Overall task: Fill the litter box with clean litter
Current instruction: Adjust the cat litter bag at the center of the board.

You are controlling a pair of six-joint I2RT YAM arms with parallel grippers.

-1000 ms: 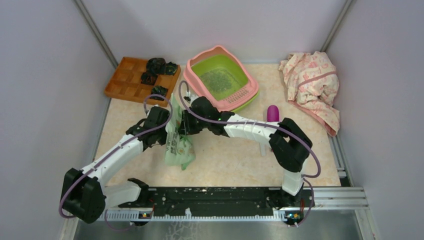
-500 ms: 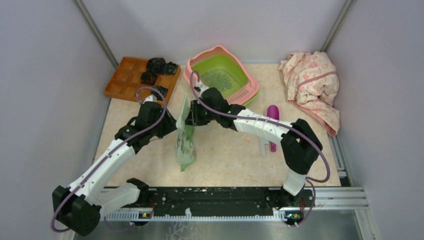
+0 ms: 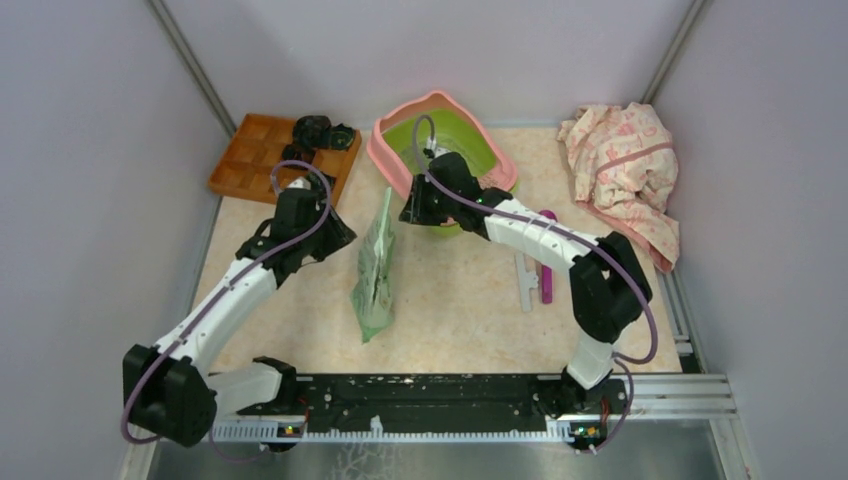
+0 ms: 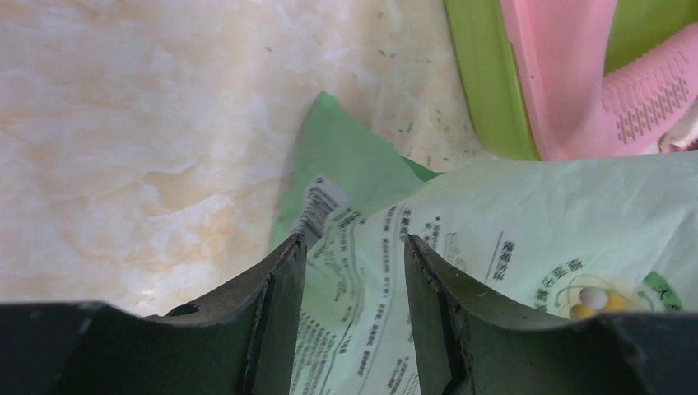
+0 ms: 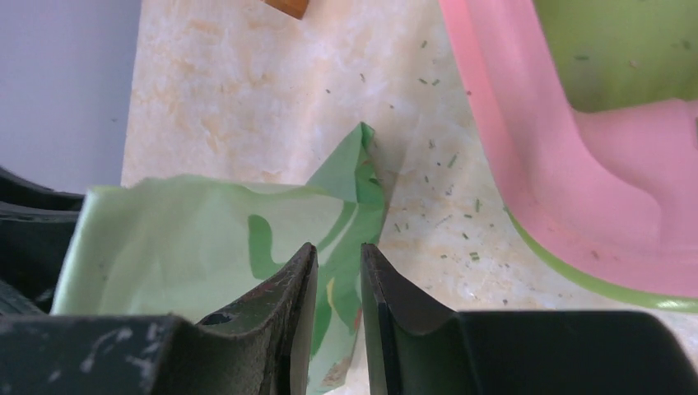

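As left gripper (image 4: 354,240) backs off open and empty, bag (image 3: 375,265) lies mid-table near box (image 3: 380,150) at back. Right gripper (image 5: 337,247) nearly closed, grip unclear. Pour looks unfinished.

Bright, diffuse light; faint soft shadows on the worktop (image 3: 460,310) near the litter box (image 3: 380,150). Wrist view: left pincer (image 4: 354,240) slightly blurred.

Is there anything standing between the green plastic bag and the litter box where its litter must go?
Nothing visible does. Between the green plastic bag and the pink rim of the litter box lies only tabletop with a few scattered granules. From above, the right arm reaches over the box's near side.
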